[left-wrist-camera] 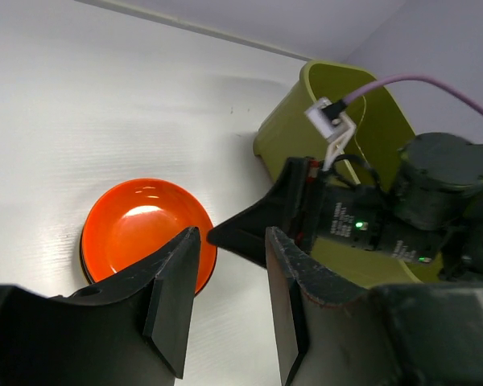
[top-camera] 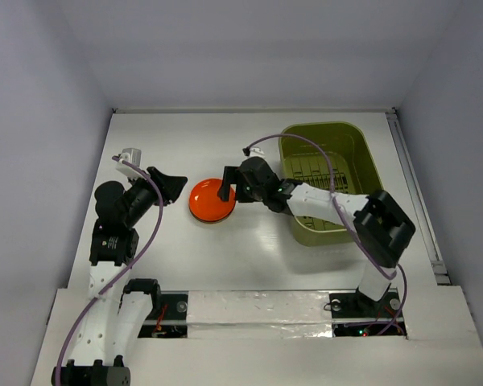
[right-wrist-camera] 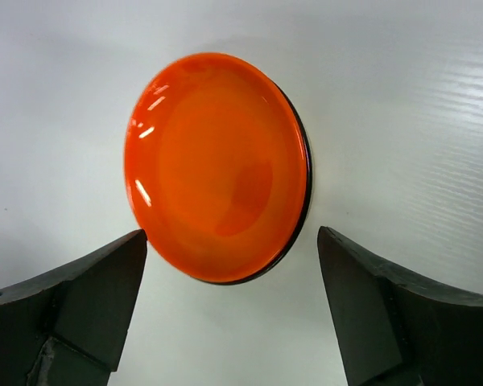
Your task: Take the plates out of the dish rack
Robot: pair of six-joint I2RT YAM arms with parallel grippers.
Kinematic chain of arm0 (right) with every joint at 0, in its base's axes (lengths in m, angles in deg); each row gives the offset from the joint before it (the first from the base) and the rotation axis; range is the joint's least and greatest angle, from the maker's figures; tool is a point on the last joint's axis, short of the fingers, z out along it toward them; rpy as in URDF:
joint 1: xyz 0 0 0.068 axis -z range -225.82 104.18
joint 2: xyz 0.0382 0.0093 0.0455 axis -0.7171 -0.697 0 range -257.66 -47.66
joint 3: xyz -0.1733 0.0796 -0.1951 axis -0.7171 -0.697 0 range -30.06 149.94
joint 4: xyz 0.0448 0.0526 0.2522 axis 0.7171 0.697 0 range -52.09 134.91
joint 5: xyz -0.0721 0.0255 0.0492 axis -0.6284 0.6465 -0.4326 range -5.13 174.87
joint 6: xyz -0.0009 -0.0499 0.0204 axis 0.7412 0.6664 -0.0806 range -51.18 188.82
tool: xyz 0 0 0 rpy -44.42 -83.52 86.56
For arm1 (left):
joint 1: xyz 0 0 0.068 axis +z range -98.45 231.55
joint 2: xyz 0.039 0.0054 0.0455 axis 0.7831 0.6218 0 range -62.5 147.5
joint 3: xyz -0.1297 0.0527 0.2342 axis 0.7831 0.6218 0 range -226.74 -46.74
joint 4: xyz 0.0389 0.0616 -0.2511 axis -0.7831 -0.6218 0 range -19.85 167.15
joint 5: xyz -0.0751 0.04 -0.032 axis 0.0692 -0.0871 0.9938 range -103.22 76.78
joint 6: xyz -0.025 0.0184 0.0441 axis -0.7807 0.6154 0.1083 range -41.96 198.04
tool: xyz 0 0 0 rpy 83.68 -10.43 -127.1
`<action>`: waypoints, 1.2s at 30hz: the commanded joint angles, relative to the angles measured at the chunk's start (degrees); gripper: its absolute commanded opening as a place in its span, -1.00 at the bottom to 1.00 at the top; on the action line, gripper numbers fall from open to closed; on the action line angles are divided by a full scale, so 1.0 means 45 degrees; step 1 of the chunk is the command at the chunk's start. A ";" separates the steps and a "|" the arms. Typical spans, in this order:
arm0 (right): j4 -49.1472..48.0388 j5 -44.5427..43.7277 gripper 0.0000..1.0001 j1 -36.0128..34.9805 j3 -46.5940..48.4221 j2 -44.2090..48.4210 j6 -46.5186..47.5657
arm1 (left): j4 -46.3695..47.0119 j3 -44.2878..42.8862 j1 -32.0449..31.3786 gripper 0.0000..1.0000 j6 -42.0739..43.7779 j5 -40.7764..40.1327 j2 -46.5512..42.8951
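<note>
The glossy orange-red plate (top-camera: pixel 212 201) lies flat on the counter (top-camera: pixel 153 137), just left of the dish rack (top-camera: pixel 350 141) and clear of its wall. A dark rim (right-wrist-camera: pixel 304 173) shows under the plate's edge; it may be a second plate beneath, but I cannot tell. The part of the rack floor that shows holds no plates.

The right hand (right-wrist-camera: pixel 231 235) hangs over the side of the plate nearer the rack, spread wide and holding nothing. The left hand (left-wrist-camera: pixel 231 241) points in from the side of the plate away from the rack, its fingers partly apart and also empty.

The chief risk, as I judge it, is the two hands meeting, since they face each other across the plate with little room between them. If both move in, they could knock together. A low fingertip could also catch the plate's rim, and a glossy plate on a smooth counter should slide or tip readily (all the more if it sits on another plate). The right forearm (top-camera: pixel 322 201) crosses the rack's near corner, so a careless pull back might snag the wall and drag the rack.
</note>
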 commanded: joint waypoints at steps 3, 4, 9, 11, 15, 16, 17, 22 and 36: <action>0.0068 -0.0924 0.85 -0.0197 -0.0081 0.2501 0.0477 | 0.0719 -0.0134 0.0050 -0.27 0.0050 0.0189 -0.0096; 0.0185 -0.1157 0.85 -0.0352 -0.0120 0.2875 0.0633 | 0.0738 -0.0115 0.0050 -0.25 0.0031 0.0208 -0.0115; 0.0363 -0.2386 0.65 -0.0608 -0.0742 0.5587 0.1199 | 0.0914 -0.0095 0.0050 -0.09 -0.0009 0.0365 -0.0251; -0.0222 -0.3032 -0.18 -0.0608 -0.1734 0.7753 0.1512 | 0.0953 -0.0095 0.0050 -0.02 -0.0008 0.0346 -0.0291; -0.0731 -0.4455 -1.00 -0.0608 -0.3320 1.1660 0.2273 | 0.1109 -0.0095 0.0050 0.22 -0.0047 0.0306 -0.0292; -0.0577 -0.4769 -1.00 -0.0608 -0.3536 1.2422 0.2546 | 0.1110 -0.0095 0.0050 0.25 -0.0048 0.0326 -0.0272; -0.0556 -0.5005 -1.00 -0.0608 -0.3809 1.3879 0.2664 | 0.1129 -0.0095 0.0050 0.29 -0.0048 0.0345 -0.0233; 0.1059 -0.7265 0.85 -0.0608 -0.5020 1.7346 0.2940 | 0.1421 -0.0037 0.0050 0.43 -0.0164 0.0773 0.0216; 0.3564 -0.9363 1.00 -0.0608 -0.5589 2.0496 0.2158 | 0.1832 -0.1110 0.0050 0.46 -0.1102 0.1615 -0.0445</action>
